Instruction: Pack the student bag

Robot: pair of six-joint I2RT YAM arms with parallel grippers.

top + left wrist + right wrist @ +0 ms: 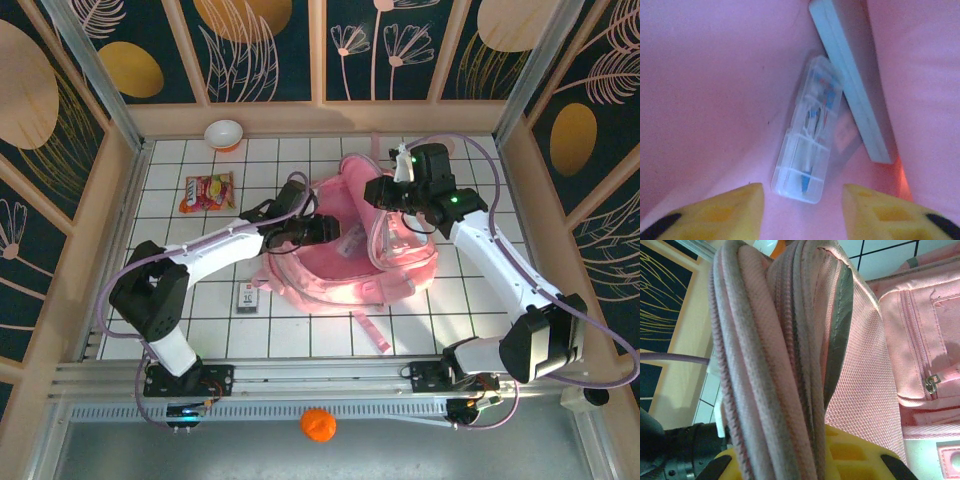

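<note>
1. Left fingers [735, 212], yellow, stand apart with nothing between them, inside the mouth of the large soft pink fabric backpack [345, 265].
2. Just beyond their tips, a clear plastic pencil case [807, 135] lies on the pink lining, touching a flat pale blue slab [850, 85] set on edge beside it.
3. Right fingers [855, 455], also yellow, are clenched on a bunched fold of the backpack's zip rim, which stands upright above them.
4. The white tiled worktop [300, 330] has dark grout lines. It is fenced by a pale wooden frame and dark panels painted with gold and pink leaves.
5. The backpack lies mid-worktop between the two arms, with one strap trailing toward the near edge.
6. Well to its left lie a red-orange snack packet [207, 191] and a small white bowl [223, 132].
7. A small black-and-white card [246, 298] lies just beside the backpack's left edge.
8. An orange ball [318, 424] sits on the grey ledge in front of the arm bases.
</note>
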